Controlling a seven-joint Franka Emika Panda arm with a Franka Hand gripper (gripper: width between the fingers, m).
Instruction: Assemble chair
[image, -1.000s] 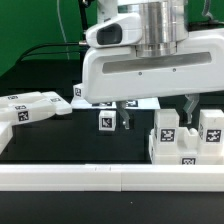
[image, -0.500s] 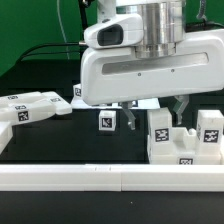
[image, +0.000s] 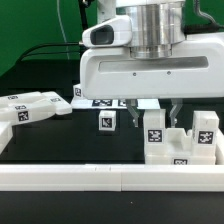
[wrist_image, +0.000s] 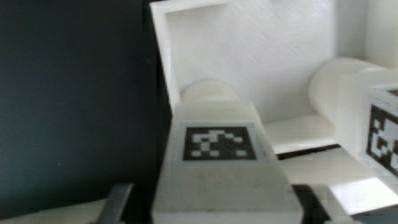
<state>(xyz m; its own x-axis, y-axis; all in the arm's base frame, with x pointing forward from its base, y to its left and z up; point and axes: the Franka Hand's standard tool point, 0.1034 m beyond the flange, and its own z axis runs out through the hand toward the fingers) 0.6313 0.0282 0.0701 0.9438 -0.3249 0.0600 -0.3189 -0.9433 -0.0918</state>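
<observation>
A white chair piece (image: 182, 148) with two upright tagged posts stands at the exterior view's right, near the front rail. My gripper (image: 150, 112) is down over its left post (image: 155, 132), one finger on each side, shut on it. In the wrist view the tagged post (wrist_image: 221, 150) fills the space between my gripper (wrist_image: 217, 206) fingers (wrist_image: 121, 205), with the second post (wrist_image: 356, 90) beside it. A small tagged cube (image: 105, 122) sits just left of the gripper. More white tagged pieces (image: 30, 108) lie at the far left.
A long white border rail (image: 100, 178) runs across the front. The marker board (image: 100, 101) lies behind the gripper, mostly hidden by the hand. The table is black; dark cables hang at the back left.
The fingers have come together round the left post. The two-post piece has shifted a little toward the exterior view's left.
</observation>
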